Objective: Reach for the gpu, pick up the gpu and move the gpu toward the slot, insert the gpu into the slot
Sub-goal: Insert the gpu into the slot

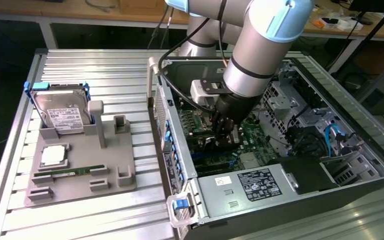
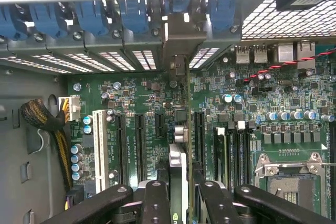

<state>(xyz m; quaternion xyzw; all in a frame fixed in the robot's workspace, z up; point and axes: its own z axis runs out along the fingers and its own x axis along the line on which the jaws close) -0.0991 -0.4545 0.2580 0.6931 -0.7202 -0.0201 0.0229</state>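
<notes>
Ribbed metal counter (image 1: pixel 78 70) carries an open computer case (image 1: pixel 178 150). Inside, the pincer (image 2: pixel 178 190) grips the gpu (image 2: pixel 177 129) edge-on by its top edge over the motherboard (image 2: pixel 283 93); thin, stiff, light, fragile.

Your exterior view: even, bright overhead light, soft shadow inside case (image 1: pixel 292 130). Your wrist view: upper edge blown out white, motherboard (image 2: pixel 157 103) sharp, fingers (image 2: pixel 157 203) slightly blurred.
</notes>
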